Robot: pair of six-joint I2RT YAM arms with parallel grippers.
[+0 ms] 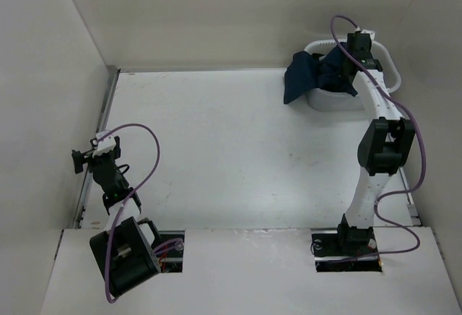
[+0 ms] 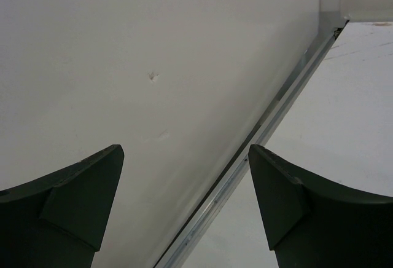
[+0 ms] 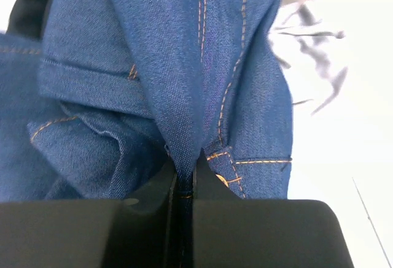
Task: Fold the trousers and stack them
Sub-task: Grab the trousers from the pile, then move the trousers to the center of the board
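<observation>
At the far right, the right gripper (image 3: 184, 179) clamps a fold of the trousers (image 3: 166, 65) above the white basket (image 1: 394, 66). The left gripper (image 2: 184, 157) gapes empty by the left wall (image 2: 123, 65).

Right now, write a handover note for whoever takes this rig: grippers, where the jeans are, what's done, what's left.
Left gripper: open, empty, by the left wall.
Right gripper: shut on a fold of the trousers.
Trousers: bunched in the white basket at the far right of the table, one part draped over its rim.
Done: grip taken. Left: lift out, spread, fold, stack.
</observation>
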